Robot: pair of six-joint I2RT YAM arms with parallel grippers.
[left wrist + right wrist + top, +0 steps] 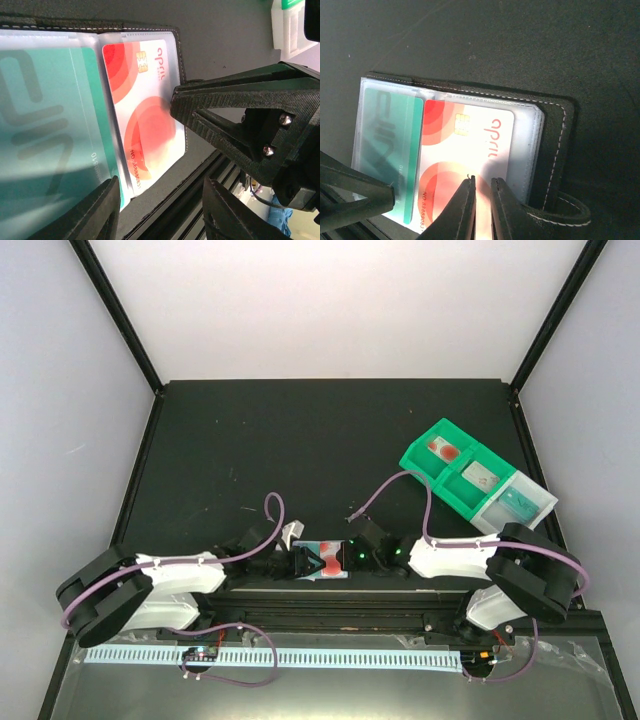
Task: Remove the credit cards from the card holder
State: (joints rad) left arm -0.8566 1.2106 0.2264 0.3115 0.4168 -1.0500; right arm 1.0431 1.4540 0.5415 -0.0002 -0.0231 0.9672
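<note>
I'm looking into a robotics lab cell: a matte black tabletop (330,430) walled by plain white panels (340,300) and black frame posts (118,315), the left arm (170,585) and right arm (470,560) mounted on a slotted black rail (330,612), purple cables (385,487) looping loose.

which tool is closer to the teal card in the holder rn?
Left. One finger of the left tool overlaps the teal card's end. The right tool sits over the red-and-white card beside it, off the teal.
</note>
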